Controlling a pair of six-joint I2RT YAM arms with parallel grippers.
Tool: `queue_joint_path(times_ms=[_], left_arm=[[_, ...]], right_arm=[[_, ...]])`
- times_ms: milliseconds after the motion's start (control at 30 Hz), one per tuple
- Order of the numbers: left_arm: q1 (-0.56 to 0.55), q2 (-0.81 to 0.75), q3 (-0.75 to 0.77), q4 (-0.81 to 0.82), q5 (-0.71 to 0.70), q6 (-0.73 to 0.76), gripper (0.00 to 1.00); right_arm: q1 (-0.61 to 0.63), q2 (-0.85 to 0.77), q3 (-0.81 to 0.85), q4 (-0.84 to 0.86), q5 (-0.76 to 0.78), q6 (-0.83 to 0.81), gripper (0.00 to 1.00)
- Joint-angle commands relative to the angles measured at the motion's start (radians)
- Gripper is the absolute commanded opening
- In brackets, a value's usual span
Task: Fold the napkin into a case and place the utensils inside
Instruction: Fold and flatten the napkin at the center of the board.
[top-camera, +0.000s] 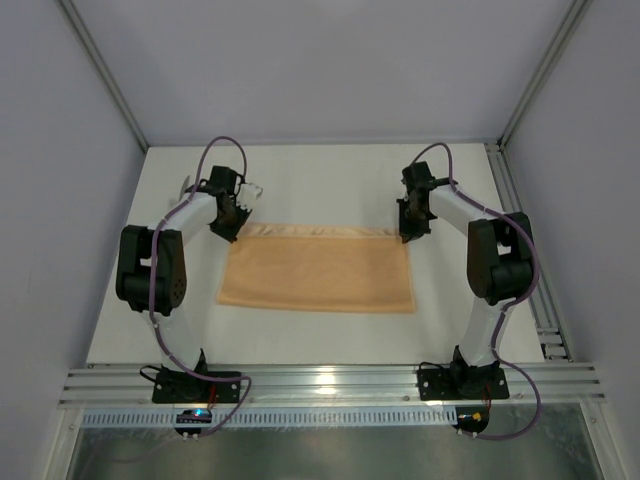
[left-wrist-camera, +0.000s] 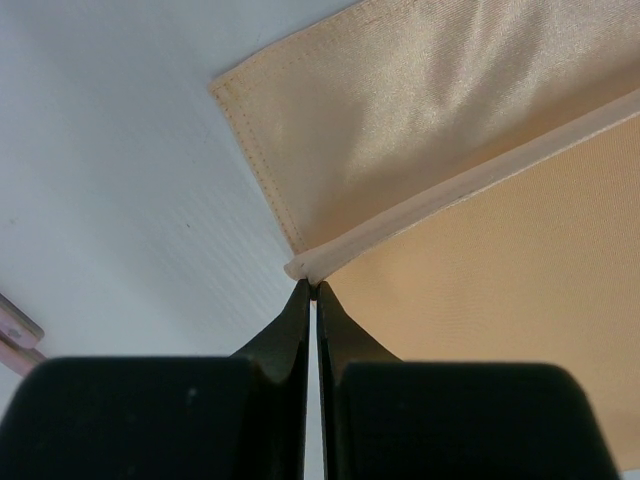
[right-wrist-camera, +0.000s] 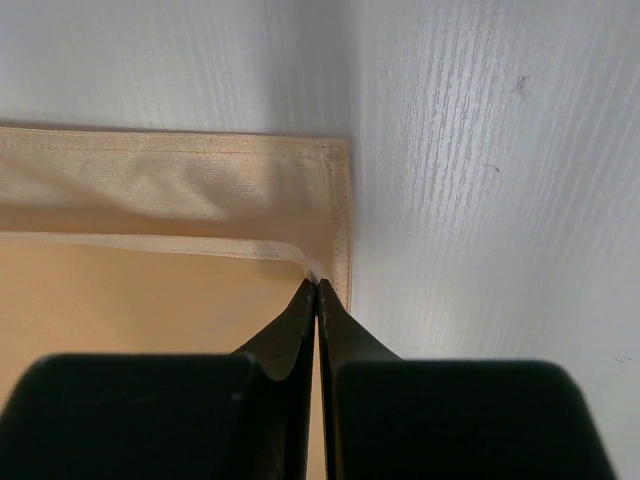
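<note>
The peach-orange napkin (top-camera: 318, 272) lies flat on the white table, its near part folded over towards the far edge. A strip of the lower layer shows beyond the folded edge. My left gripper (top-camera: 227, 228) is shut on the folded layer's far left corner, seen in the left wrist view (left-wrist-camera: 314, 288) over the napkin (left-wrist-camera: 500, 290). My right gripper (top-camera: 408, 234) is shut on the far right corner, seen in the right wrist view (right-wrist-camera: 318, 284) over the napkin (right-wrist-camera: 150, 300). Pale utensils (top-camera: 250, 188) lie behind the left gripper; a pinkish handle (left-wrist-camera: 15, 335) shows in the left wrist view.
The white table (top-camera: 330, 190) is walled at the back and both sides. A metal rail (top-camera: 520, 210) runs along its right edge, and another rail (top-camera: 330, 380) along the near edge by the arm bases.
</note>
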Motion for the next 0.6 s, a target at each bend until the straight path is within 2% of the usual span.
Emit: queue_joint_path(times_ms=[0,267,567], left_arm=[[0.007,-0.02,0.019,-0.008,0.021,-0.004,0.0],[0.007,-0.028,0.085,-0.047,0.028,-0.025,0.0],[0.007,-0.009,0.14,-0.045,0.019,-0.045,0.0]], right_arm=[[0.005,-0.005,0.017,0.028,0.05,-0.02,0.03],[-0.01,-0.052,0.013,0.04,0.076,-0.017,0.03],[-0.027,-0.029,0.085,0.019,0.039,-0.008,0.03]])
